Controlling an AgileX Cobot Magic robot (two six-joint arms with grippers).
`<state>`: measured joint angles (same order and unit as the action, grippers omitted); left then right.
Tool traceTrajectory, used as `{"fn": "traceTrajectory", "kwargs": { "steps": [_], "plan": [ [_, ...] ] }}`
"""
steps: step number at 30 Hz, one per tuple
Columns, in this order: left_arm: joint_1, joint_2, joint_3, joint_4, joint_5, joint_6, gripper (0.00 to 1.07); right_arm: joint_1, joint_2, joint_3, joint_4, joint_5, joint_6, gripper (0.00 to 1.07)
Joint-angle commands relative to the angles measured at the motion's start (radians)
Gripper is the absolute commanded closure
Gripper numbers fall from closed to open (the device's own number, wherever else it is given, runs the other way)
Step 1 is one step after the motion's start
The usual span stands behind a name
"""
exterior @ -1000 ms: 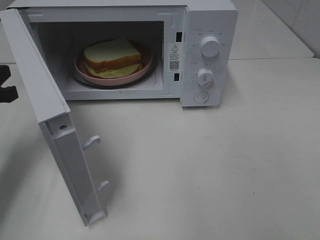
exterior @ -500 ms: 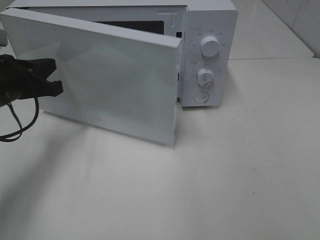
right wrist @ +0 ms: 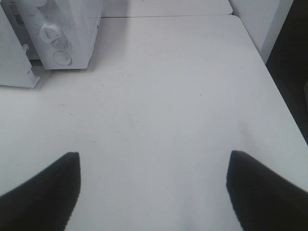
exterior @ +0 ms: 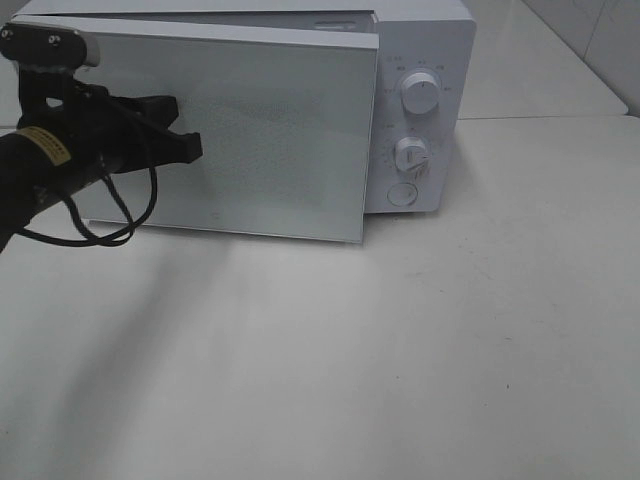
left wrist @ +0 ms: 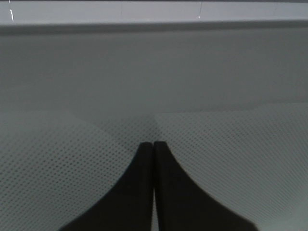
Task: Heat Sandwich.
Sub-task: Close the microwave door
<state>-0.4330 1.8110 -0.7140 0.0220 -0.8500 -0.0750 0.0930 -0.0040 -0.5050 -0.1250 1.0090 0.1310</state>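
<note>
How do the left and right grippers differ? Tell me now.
The left gripper is shut; the right gripper is open. The left gripper's tips meet the microwave door; the right gripper hangs over the table. Both are black and hold nothing.

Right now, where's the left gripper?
Exterior high view, left side: the left gripper, shut, has its tips at the front of the microwave door, well left of the upper knob.

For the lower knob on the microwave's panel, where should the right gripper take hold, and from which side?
Probably take the lower knob by its round rim, coming head-on from the front with the open right gripper straddling it, since it juts straight out of the upright panel.
</note>
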Motion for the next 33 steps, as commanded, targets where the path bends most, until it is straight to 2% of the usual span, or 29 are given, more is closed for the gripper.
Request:
{"fn": "traceTrajectory", "kwargs": {
  "steps": [1, 6, 16, 33],
  "plan": [
    [-0.043, 0.014, -0.044, -0.077, 0.023, 0.063, 1.07, -0.008, -0.027, 0.004, 0.0, -0.013, -0.006, 0.32],
    [-0.089, 0.051, -0.1, -0.139, 0.038, 0.084, 1.07, -0.008, -0.027, 0.004, 0.0, -0.013, -0.007, 0.32],
    [-0.15, 0.126, -0.233, -0.163, 0.086, 0.085, 1.07, -0.008, -0.027, 0.004, 0.0, -0.013, -0.006, 0.32],
    [-0.166, 0.234, -0.44, -0.212, 0.17, 0.089, 1.07, -0.008, -0.027, 0.004, 0.0, -0.013, -0.006, 0.32]
  ]
}}
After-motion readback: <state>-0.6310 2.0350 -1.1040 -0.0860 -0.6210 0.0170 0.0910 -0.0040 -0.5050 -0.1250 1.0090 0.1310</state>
